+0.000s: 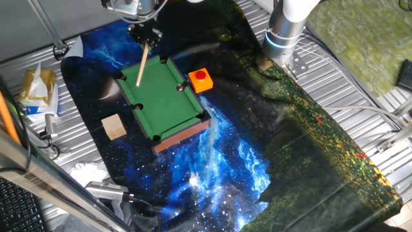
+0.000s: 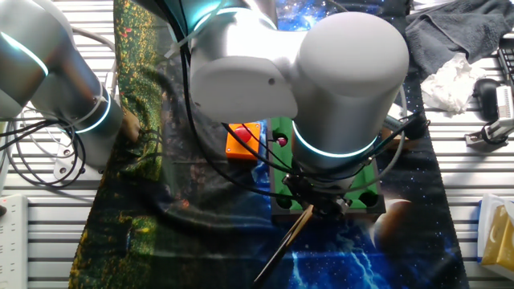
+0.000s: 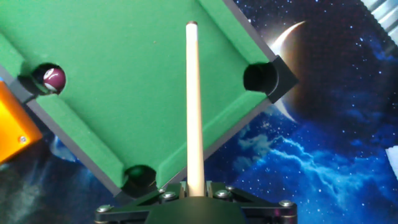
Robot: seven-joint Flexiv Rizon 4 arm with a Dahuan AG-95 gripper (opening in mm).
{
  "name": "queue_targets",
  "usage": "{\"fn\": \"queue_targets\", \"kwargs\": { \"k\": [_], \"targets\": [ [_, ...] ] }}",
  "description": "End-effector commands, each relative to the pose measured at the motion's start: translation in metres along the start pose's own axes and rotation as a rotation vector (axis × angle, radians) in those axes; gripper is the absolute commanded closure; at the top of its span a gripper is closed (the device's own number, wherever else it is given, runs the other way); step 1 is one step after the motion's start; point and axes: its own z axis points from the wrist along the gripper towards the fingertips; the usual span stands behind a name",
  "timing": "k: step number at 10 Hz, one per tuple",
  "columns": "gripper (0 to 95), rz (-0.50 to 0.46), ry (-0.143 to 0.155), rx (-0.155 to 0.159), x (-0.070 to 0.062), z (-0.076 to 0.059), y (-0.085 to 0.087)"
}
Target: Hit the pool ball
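Observation:
The pool ball is a tiny red ball with a white spot. It sits on the green mini pool table at the side pocket nearest the orange button. It looks bright red in the other fixed view and darker in the hand view. My gripper hovers over the table's far end, shut on a wooden cue stick. In the hand view the cue runs straight out from the gripper over the felt. Its tip is well to the right of the ball, not touching it.
A red button on an orange base stands against the table's side by the ball. A wooden block lies left of the table. Packets lie at the left edge. The arm's base stands at the back right.

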Motion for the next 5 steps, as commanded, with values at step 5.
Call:
{"fn": "queue_targets", "kwargs": {
  "k": [5],
  "targets": [
    [95.0,0.148,-0.020,-0.022,0.0009,-0.0085,-0.0005]
  ]
}}
